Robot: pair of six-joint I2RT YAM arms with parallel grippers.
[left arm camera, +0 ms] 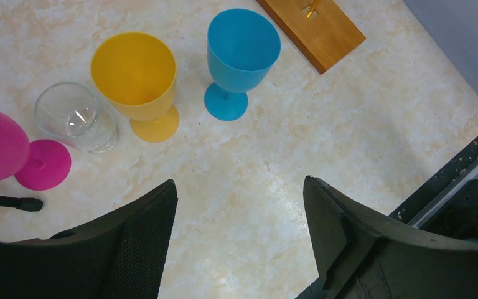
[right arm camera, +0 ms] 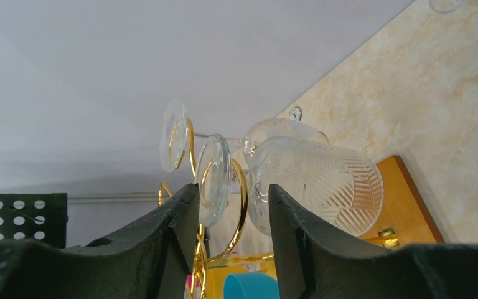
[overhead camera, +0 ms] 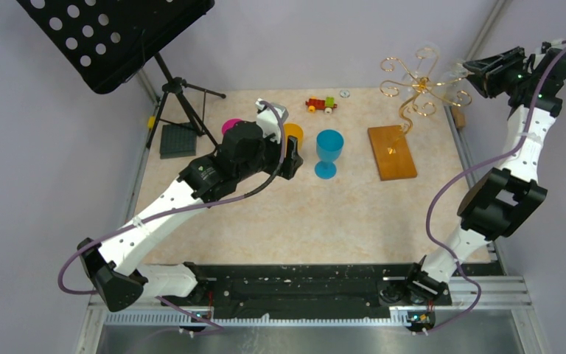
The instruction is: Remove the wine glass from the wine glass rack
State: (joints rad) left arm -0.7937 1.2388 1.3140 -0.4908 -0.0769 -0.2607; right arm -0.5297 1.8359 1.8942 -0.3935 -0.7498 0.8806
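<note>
Wine glass: on the rack, foot hooked in a gold ring, stem just ahead of the gap between the right jaws.
Right jaws: partly apart, gripping nothing.
Left jaws: wide, empty, above the counter.
Done: jaws lined up.
Left: grip, lift off.

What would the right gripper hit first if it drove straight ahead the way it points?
Likely the nearer clear cut-pattern wine glass: its round foot, hung in a loop of the thin gold wire rack, sits in line between the right gripper's jaws. Depth is unclear, so the wire loop could touch first.
</note>
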